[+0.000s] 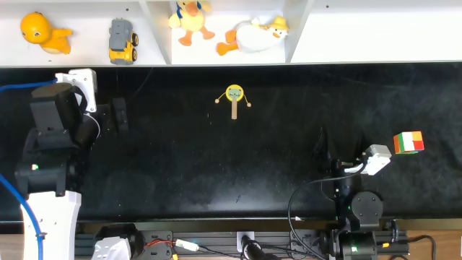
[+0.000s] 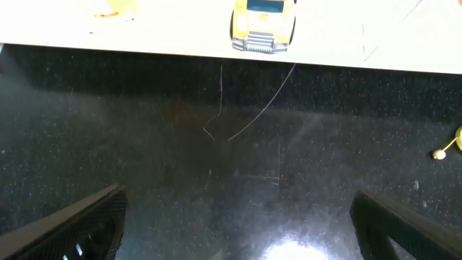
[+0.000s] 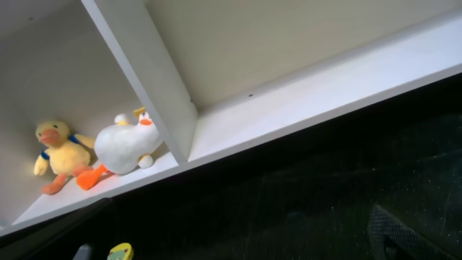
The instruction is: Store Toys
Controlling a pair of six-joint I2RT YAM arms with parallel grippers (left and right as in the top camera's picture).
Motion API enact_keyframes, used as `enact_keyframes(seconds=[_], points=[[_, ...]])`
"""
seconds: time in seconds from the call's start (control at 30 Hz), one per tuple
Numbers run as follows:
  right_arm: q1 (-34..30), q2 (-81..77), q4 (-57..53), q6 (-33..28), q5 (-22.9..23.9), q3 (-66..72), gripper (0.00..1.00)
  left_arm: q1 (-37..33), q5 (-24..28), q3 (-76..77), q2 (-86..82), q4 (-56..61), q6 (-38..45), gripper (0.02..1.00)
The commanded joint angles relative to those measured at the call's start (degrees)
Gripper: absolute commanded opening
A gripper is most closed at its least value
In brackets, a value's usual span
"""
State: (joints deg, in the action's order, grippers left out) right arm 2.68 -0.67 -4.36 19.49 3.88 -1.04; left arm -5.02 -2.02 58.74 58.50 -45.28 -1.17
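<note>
Slippage risk: rattle drum (image 1: 234,97), lying on the surface (image 1: 173,173) well apart from left gripper (image 2: 240,195) and right gripper (image 3: 238,217), both spread and empty, may be nudged aside if its thin handle (image 1: 234,111) is pinched off-centre.

Nothing here can be read: no words, numbers or signs that I can make out. The yellow toy truck (image 2: 263,25) on the shelf has a blue patch on top but shows no letters. The rattle drum (image 1: 234,93) has a mark too small to tell, and the striped cube (image 1: 408,142) has only bands of colour.
</note>
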Motion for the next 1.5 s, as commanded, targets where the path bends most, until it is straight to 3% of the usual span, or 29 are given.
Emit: enact_keyframes(seconds=[0.03,0.47,0.63,0.8,1.0,1.17,1.27,1.5], points=[[0.3,0.5,0.3,0.2,0.4,0.8,0.998,-0.5,0.9,-0.2,-0.5,-0.1,-0.8,0.996],[0.3,0.5,0.3,0.2,0.4,0.8,0.996,-0.5,0.9,-0.8,-2.7,-2.6,-0.9,0.998],[0.3,0.5,0.3,0.2,0.4,0.8,0.996,-0.5,-3.5,-9.2,-11.9,7.2,-0.9,0.998],[0.3,0.5,0.3,0.2,0.4,0.8,0.993,-0.5,-2.2,-25.8,-25.8,21.4,-1.1,0.998],[0.3,0.5,0.3,0.2,0.4,0.8,0.996,-0.5,-2.0,-44.4,-39.1,36.1,-11.0,0.998],[0.3,0.5,0.3,0.2,0.4,0.8,0.996,-0.5,-0.9,-54.9,-45.2,47.1,-11.1,0.998],[0.3,0.5,0.3,0.2,0.4,0.8,0.993,-0.5,-1.0,-58.4,-47.9,50.7,-11.2,0.998],[0.3,0.5,0.3,0.2,0.4,0.8,0.996,-0.5,-1.3,-58.3,-56.2,43.2,-11.3,0.996]])
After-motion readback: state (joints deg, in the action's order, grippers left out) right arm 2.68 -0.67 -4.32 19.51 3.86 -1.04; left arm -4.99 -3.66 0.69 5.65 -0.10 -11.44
